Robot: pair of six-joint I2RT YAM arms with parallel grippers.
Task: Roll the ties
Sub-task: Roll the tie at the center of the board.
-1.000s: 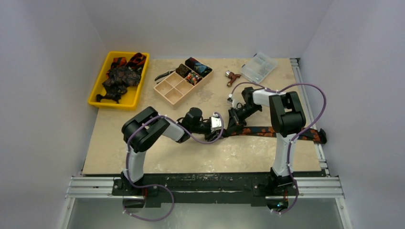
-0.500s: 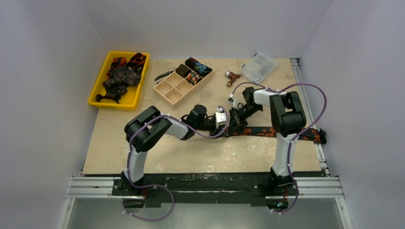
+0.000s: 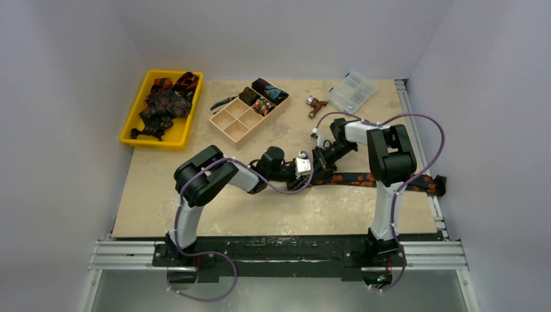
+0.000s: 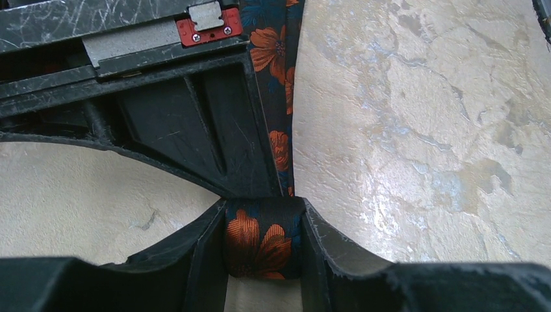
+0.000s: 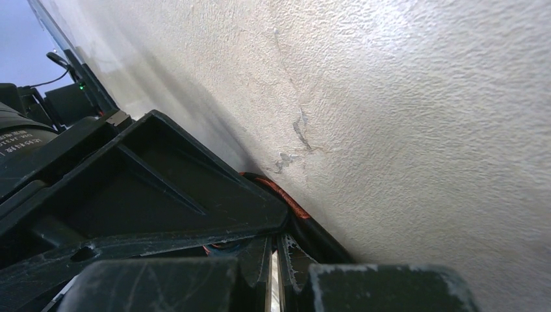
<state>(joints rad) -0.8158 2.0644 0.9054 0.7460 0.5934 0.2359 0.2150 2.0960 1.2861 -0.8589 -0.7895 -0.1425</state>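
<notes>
Near and right of the organizer (image 3: pixel 229 123), out on the bench (image 3: pixel 286 208): one tie (image 3: pixel 351 179), black with orange flowers, flat, stretched toward the bench's right edge and passing under the right arm. Grips the end of that tie nearest the organizer with the left tool (image 4: pixel 262 218), the cloth filling the gap and touching both fingers (image 4: pixel 208 253). Right tool (image 5: pixel 273 247) just beside, at the same end of the tie, clenched with jaws all but meeting; cannot tell whether any cloth is caught there.

Inside the organizer, in the cells at its far right end: rolls (image 3: pixel 269 91), one dark with blue, one dark brown, one multicoloured.

Well left of the organizer: a yellow bin (image 3: pixel 132 123) with a loose heap of ties (image 3: pixel 162 104), dark cloth with orange and red prints, filling most of it.

Just left of the organizer: pliers (image 3: pixel 224 102), flat on the bench.

Right of the organizer: a small red-handled thing (image 3: pixel 316 104); farther right again, a clear box (image 3: pixel 351 91) with small parts inside, too small to tell.
</notes>
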